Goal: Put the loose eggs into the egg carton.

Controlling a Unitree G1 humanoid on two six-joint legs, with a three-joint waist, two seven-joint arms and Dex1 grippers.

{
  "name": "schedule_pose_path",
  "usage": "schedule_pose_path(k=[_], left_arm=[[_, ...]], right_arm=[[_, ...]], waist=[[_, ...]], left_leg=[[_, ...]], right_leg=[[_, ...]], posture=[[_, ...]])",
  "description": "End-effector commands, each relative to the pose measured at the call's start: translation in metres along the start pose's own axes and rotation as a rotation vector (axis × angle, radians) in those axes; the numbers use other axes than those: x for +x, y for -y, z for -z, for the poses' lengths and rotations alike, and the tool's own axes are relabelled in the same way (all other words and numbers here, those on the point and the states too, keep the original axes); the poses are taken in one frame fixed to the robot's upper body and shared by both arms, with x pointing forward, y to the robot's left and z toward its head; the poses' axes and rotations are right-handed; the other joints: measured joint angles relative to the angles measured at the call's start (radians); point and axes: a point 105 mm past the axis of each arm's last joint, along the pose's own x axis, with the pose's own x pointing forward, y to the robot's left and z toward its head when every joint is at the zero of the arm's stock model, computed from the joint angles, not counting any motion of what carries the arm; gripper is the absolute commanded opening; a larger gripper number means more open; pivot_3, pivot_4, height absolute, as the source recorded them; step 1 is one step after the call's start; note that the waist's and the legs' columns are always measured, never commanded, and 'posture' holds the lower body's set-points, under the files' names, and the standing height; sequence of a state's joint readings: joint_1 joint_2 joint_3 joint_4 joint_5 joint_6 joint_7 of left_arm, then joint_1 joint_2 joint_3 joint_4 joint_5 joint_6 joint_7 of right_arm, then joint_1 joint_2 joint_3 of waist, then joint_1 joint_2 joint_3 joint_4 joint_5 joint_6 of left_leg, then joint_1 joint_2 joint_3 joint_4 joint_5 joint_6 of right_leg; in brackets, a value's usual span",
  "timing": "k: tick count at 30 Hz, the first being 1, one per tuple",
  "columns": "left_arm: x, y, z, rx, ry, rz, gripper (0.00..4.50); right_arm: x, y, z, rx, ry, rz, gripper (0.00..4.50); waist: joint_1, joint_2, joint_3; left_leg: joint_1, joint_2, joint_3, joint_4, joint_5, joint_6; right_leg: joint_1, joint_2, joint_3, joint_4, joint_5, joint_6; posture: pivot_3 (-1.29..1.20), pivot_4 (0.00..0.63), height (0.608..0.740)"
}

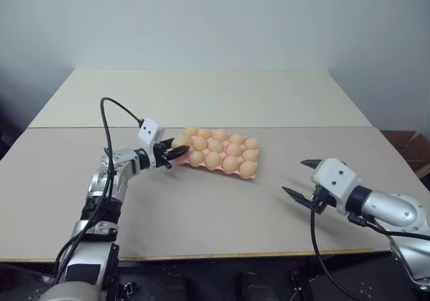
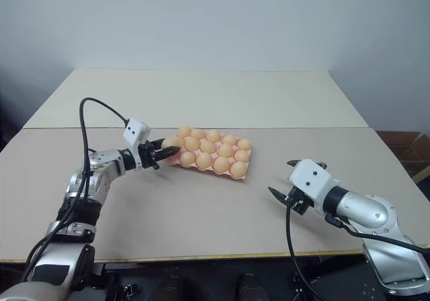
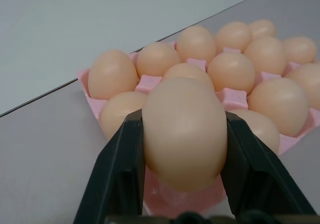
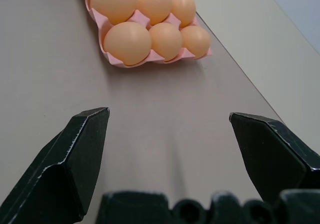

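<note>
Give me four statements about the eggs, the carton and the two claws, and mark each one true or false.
1. The left claw holds an egg between its fingers. True.
2. The right claw grips an egg. False: it is open and empty, over bare table.
3. The held egg is at the near left corner of the egg carton. True.
4. The carton is blue. False: it is pale pink.

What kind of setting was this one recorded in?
Probably a lab or test room, not a kitchen: a bare tan table against plain grey walls, with only the pink egg carton of eggs on it, and cardboard boxes at the side.
</note>
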State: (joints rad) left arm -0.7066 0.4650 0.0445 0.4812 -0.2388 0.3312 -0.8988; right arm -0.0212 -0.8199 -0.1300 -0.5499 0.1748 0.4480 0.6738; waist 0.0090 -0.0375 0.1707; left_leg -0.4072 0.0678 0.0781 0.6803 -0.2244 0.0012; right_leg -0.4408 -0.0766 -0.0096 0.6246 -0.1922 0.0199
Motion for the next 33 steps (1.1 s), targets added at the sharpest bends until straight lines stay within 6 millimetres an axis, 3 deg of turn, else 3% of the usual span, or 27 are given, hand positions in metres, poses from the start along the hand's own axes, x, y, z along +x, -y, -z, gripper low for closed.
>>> schedule_pose_path(k=[1,5,10,12,15,19,24,27,33], left_arm=[[-0.003,0.005,-0.022,0.036,0.060,0.039,3.25],[-0.004,0.001,-0.024,0.084,0.057,-0.013,4.47],[-0.016,0.003,-0.040,0.101,0.115,-0.017,4.47],[-0.030,0.011,-0.043,0.083,0.121,0.024,4.47],[-0.059,0.025,-0.041,0.098,0.102,0.084,4.47],[-0.122,0.042,-0.042,0.118,0.044,0.112,4.47],[-0.171,0.050,-0.043,0.082,-0.036,0.119,4.47],[-0.179,0.050,-0.040,0.084,-0.069,0.096,4.47],[-0.176,0.052,-0.041,0.078,-0.062,0.075,4.47]], right_arm=[[-0.002,0.007,-0.010,-0.040,0.025,0.037,4.50],[-0.002,0.007,-0.010,-0.042,0.025,0.036,4.50],[-0.002,0.008,-0.010,-0.047,0.025,0.035,4.50],[-0.002,0.009,-0.010,-0.049,0.023,0.035,4.50],[-0.004,0.010,-0.010,-0.051,0.021,0.035,4.50],[-0.008,0.013,-0.009,-0.062,0.013,0.013,4.50],[-0.012,0.017,-0.010,-0.079,0.006,-0.036,4.50],[-0.012,0.020,-0.009,-0.090,0.001,-0.058,4.50],[-0.012,0.022,-0.012,-0.109,0.005,-0.098,4.50]], waist=[[0.000,0.000,0.000],[0.001,0.000,0.000],[-0.003,0.000,0.000],[-0.006,0.000,0.000],[-0.020,0.000,0.000],[-0.032,0.000,0.000],[-0.012,0.000,0.000],[-0.004,0.000,0.001],[0.000,0.000,0.001]], left_leg=[[0.000,0.000,0.000,0.000,0.000,0.000],[0.000,0.000,0.000,0.000,0.000,0.000],[0.000,0.000,0.000,0.000,0.000,0.000],[0.000,0.000,0.000,0.000,0.000,0.000],[0.000,0.000,0.000,-0.002,0.000,0.000],[0.000,0.002,0.000,-0.004,0.000,0.000],[0.002,0.001,0.000,-0.003,0.000,0.000],[0.003,0.001,0.001,-0.002,-0.004,-0.008],[0.001,0.001,0.001,-0.003,-0.005,-0.008]], right_leg=[[0.000,0.000,0.000,0.000,0.000,0.000],[0.000,0.000,0.000,0.000,0.000,0.000],[0.000,0.000,0.000,0.000,0.000,0.000],[0.000,0.000,0.000,0.000,0.000,0.000],[-0.001,0.000,0.001,0.000,0.000,0.000],[-0.003,0.001,0.001,0.000,-0.001,-0.001],[-0.002,-0.001,-0.001,0.001,-0.005,-0.007],[-0.002,-0.003,-0.001,0.001,-0.005,-0.007],[-0.003,-0.001,-0.001,0.000,-0.005,-0.007]], posture=[[0.00,0.150,0.740],[0.00,0.150,0.740],[0.00,0.150,0.740],[0.00,0.150,0.740],[0.00,0.150,0.740],[0.00,0.150,0.740],[0.00,0.150,0.740],[0.00,0.150,0.740],[0.00,0.150,0.740]])
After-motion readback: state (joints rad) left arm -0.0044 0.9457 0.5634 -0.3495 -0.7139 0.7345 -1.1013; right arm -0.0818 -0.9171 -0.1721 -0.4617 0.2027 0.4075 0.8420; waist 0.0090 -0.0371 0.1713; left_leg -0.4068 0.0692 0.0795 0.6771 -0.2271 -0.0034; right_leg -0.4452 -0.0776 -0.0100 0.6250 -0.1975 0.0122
